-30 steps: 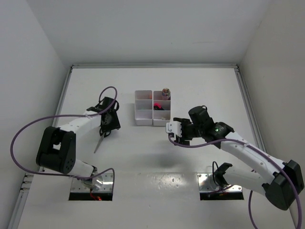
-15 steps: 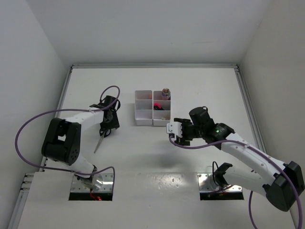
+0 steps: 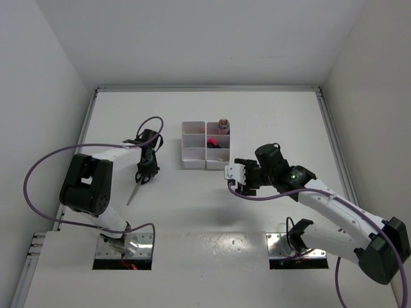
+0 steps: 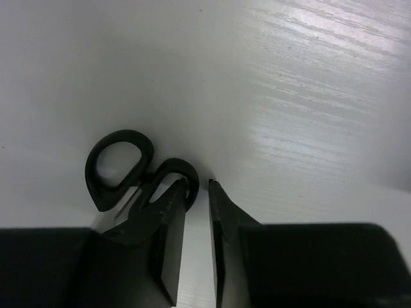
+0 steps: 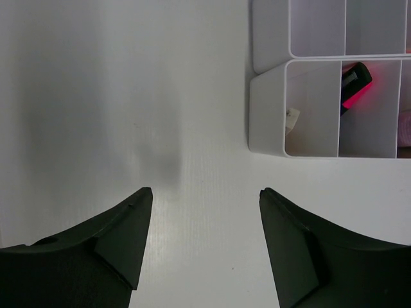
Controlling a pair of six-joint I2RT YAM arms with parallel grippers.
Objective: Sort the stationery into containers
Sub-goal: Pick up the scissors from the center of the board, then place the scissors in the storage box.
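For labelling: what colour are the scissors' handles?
Black. The scissors show best in the left wrist view.

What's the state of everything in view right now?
organiser: upright, some compartments filled
scissors: lying on the table, outside the organiser
left gripper: jaws nearly closed at a scissors handle loop, grip unclear
right gripper: jaws wide open, empty
pink highlighter: in a compartment, leaning
pens: standing in a far compartment
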